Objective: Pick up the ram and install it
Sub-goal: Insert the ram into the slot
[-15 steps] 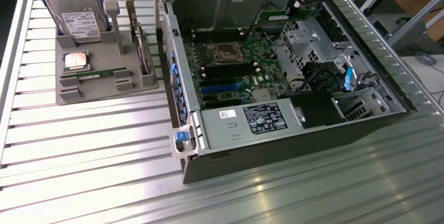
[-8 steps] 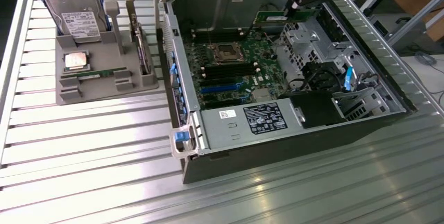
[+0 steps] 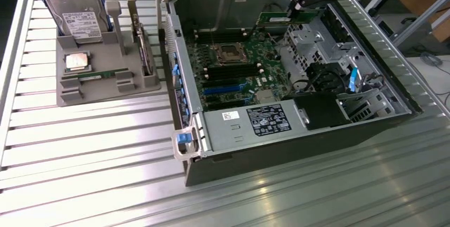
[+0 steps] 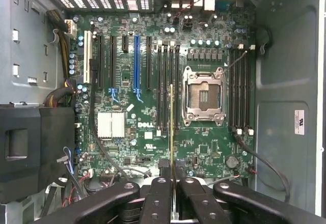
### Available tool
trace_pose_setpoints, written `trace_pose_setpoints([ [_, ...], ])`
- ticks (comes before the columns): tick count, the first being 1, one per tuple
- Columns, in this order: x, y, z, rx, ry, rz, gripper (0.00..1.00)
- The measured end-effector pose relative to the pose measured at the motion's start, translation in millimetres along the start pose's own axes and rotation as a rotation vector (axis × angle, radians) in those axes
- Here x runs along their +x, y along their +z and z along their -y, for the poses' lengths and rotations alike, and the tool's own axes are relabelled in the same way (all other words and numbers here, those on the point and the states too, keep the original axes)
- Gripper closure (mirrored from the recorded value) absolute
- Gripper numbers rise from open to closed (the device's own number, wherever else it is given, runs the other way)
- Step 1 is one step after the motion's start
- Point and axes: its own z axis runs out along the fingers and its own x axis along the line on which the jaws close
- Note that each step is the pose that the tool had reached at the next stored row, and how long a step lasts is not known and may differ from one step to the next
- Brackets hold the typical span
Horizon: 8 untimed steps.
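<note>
My gripper (image 3: 295, 9) hangs over the far end of the open computer case (image 3: 380, 74), shut on the ram (image 3: 277, 18), a long green stick held level above the motherboard (image 3: 235, 66). In the wrist view the ram (image 4: 171, 127) shows edge-on between my black fingers (image 4: 162, 193), with the gripper (image 4: 172, 173) pinching it around its middle. It hovers in line with the black memory slots (image 4: 164, 86) beside the CPU socket (image 4: 204, 94). I cannot tell whether its lower edge touches a slot.
A grey holder (image 3: 105, 53) at the exterior view's left carries a hard drive (image 3: 77, 13), a silver CPU chip (image 3: 77, 61), a second green stick (image 3: 95, 74) and an upright card (image 3: 140, 48). Inside the case sit a power supply (image 3: 256, 121) and a black shroud (image 3: 320, 108).
</note>
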Motion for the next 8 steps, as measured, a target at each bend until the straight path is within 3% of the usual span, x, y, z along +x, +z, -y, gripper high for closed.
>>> trace_pose_setpoints([
  [8, 0.3, 1.6, -0.1, 0.0000, 0.000, 0.0000, 0.87],
])
